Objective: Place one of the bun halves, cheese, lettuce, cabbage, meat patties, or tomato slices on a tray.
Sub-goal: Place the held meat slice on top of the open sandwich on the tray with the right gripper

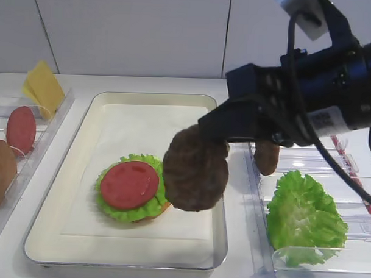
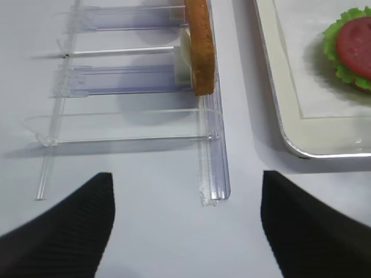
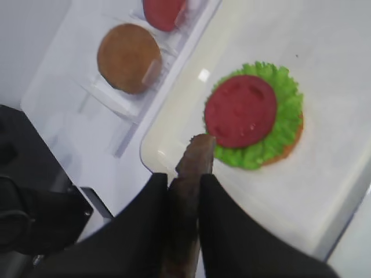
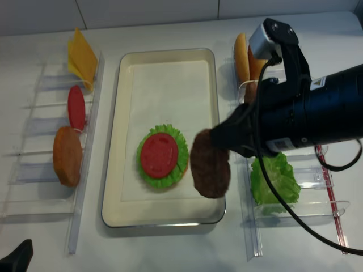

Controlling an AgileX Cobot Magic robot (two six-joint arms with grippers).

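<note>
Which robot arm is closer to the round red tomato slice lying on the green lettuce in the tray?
Right gripper hangs just beside the tomato slice; left gripper sits far off.

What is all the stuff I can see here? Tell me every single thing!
tray: one, silvery, middle of table
bun half: one, tan, on tray under lettuce
lettuce: one, green, on tray; another lettuce leaf: green, right rack
tomato slice: one, red, atop tray lettuce; spare tomato slice: left rack
cheese: one, yellow, left rack, far end
bun: one, tan, left rack; more buns, right rack
meat patty: one, dark brown, held above tray; another meat patty: right rack
racks: clear, both sides
right gripper: jaws shut on meat patty
left gripper: jaws open, empty
</note>
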